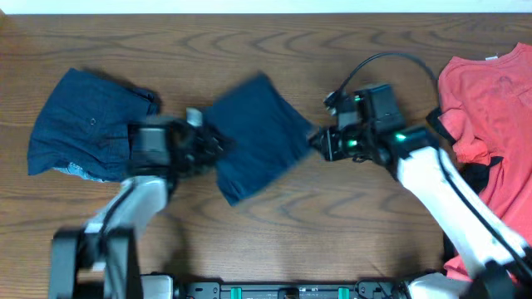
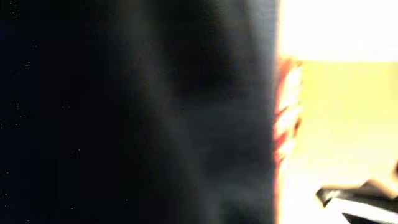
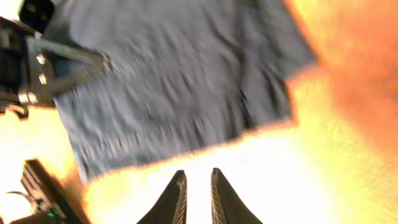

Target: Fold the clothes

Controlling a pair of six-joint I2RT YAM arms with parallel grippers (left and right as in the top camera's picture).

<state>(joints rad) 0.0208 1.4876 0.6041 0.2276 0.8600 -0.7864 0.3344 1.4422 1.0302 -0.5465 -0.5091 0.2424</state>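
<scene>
At nine o'clock on the table (image 1: 274, 33) lies one pair of shorts (image 1: 83, 124); the left gripper (image 1: 212, 143), clamped on the middle shorts (image 1: 258, 133), could drag the fold askew. The right gripper (image 3: 198, 193), nearly closed and empty, sits at their three-o'clock edge. No readable writing on the T-shirt (image 1: 486, 108).

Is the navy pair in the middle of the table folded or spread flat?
Folded: the middle shorts form a compact tilted rectangle, with neither legs nor waistband showing from overhead.
</scene>
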